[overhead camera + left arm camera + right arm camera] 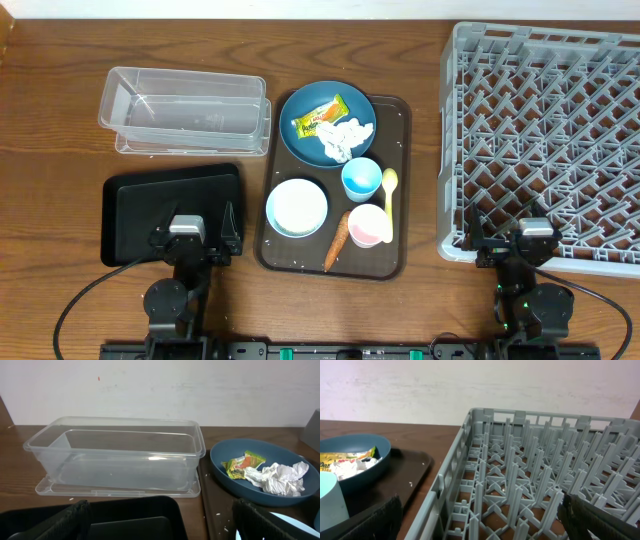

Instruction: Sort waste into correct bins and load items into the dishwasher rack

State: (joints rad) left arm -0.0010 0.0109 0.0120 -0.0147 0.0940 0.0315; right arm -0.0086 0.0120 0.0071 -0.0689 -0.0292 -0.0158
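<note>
Two pincers, both spread wide with nothing in them: the left pincer hangs over the near part of the flat black tray, and the right pincer over the near edge of the dishwasher rack. Nothing looks sorted yet imo, so I'd call the step in hand the first waste pick, and the left arm is the obvious one for it. From the left pincer, the clear tub sits straight ahead past the black tray. The dark-blue plate is ahead and off to the right, on the brown serving tray. The snack wrapper lies on that plate, touching the crumpled tissue on its near-right side. To do it well I'd come down on the wrapper's free end, the one away from the tissue, so the two don't lift together. I'd also keep the fingers off the plate's rim so it doesn't skate on the surface. The carrot is nearer, right of the left pincer, lying between the white bowl and the pink cup, so a narrow approach along its length looks safer there.
</note>
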